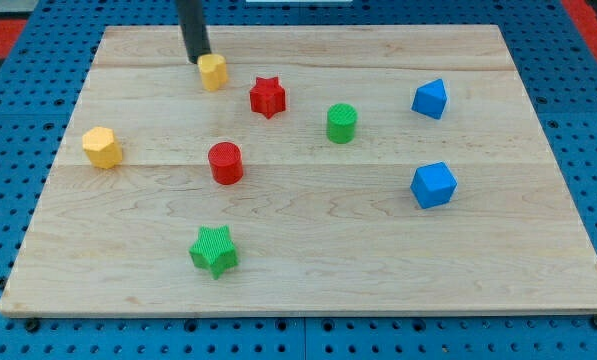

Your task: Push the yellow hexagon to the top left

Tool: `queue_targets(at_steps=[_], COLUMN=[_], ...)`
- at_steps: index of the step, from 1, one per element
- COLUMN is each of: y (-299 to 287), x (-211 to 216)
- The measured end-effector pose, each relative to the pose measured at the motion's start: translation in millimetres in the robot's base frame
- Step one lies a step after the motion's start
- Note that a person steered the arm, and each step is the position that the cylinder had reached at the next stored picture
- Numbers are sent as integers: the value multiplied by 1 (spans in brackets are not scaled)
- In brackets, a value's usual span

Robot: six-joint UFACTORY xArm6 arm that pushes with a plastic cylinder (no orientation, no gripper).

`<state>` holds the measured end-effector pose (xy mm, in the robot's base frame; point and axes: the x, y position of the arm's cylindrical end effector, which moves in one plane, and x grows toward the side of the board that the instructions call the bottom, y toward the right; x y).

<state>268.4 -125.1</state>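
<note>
The yellow hexagon [102,147] sat left of the red cylinder [225,163], probably not yet pushed to the desk's [308,280] top left. My tip [200,60], a bare rod holding nothing, stood behind the cylinder, touching another yellow block [213,72].

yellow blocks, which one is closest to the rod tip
The yellow block at the view's top, right beside my tip; the other yellow block sits far off at the view's left.

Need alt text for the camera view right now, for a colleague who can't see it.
My tip touches the upper left of a small yellow block near the board's top edge; the yellow hexagon sits apart at the view's left. Across the wooden board: red star, red cylinder, green cylinder, green star, two blue blocks.
</note>
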Motion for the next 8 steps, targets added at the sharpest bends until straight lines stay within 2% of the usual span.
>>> queue_targets(at_steps=[1,2,3,4,5,6,7,8], y=[-35,-91,-79,-28,-15,-28,-95,-116], x=[-4,26,50,75,94,160,182,149])
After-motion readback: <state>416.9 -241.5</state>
